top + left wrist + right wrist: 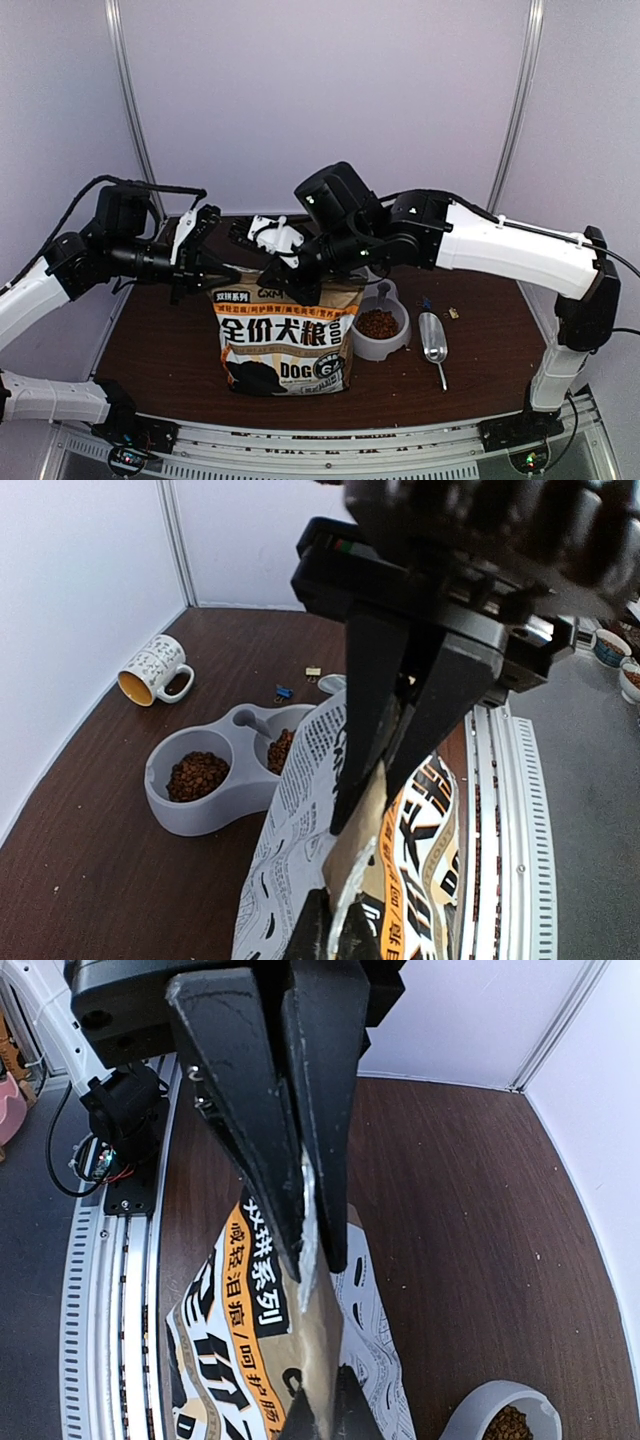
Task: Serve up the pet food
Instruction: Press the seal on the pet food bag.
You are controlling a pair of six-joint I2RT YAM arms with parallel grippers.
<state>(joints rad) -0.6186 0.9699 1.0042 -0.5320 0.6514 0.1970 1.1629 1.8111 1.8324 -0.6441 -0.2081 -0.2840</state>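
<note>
The printed paper bag (285, 335) marked "DOG" stands upright mid-table. My left gripper (232, 272) comes in from the left and is shut on the bag's top edge. My right gripper (283, 283) faces it from the right, shut on the same edge a little further along. The left wrist view has my left gripper (335, 912) at the bottom, pinching the bag (300, 860), with the right one's fingers (365, 730) above. In the right wrist view my right gripper (332, 1402) holds the bag (250, 1310). The pet food (378, 323) (197, 775) (512, 1426) fills the grey double bowl (380, 350).
A metal scoop (433, 338) lies right of the bowl (200, 815). A white mug (153, 670) lies on its side behind the bag. Two small binder clips (283, 692) sit near the scoop. Walls close in the back and sides; a rail (495, 810) runs along the near edge.
</note>
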